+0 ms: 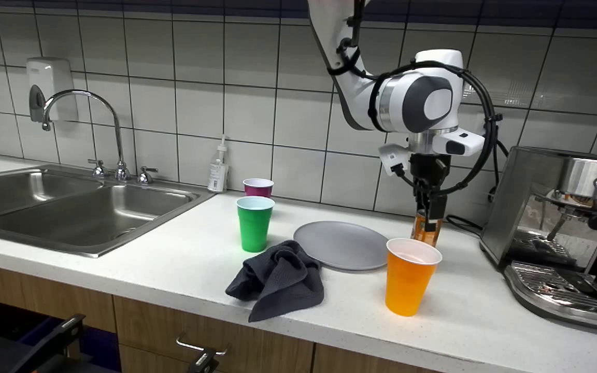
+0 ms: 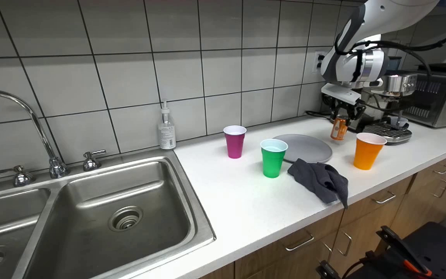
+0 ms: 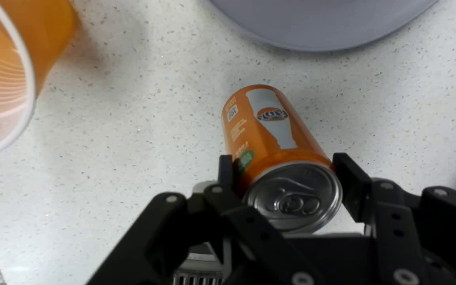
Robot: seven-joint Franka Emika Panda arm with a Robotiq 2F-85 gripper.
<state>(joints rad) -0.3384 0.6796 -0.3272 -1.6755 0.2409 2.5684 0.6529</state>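
A wall of pale square tiles (image 1: pixel 303 119) rises behind a long white speckled countertop (image 2: pixel 215 209), with a double-basin stainless steel sink (image 2: pixel 199 217) set into it. Well apart from the sink, near a boxy metal espresso machine (image 1: pixel 583 176), my black two-fingered gripper (image 3: pixel 283 170) points down, its fingers (image 3: pixel 350 182) clamped on opposite sides of a small orange metal soda can (image 3: pixel 275 130), close to its silver lid (image 3: pixel 295 194). I have the can between the espresso machine and a flat, round grey plate (image 1: pixel 342 246); whether its base touches the countertop, I cannot tell. Near the can, toward the front edge, stands a tall orange plastic cup (image 1: pixel 411 282) with a white inside. On the plate's sink side stand a green plastic cup (image 1: pixel 254 228) and, nearer the tiles, a magenta plastic cup (image 2: pixel 234 143). A rumpled dark grey cloth (image 2: pixel 319 182) lies just beside the plate at the front edge. By the sink's back corner stands a clear pump bottle (image 2: pixel 167 133) with a white label.
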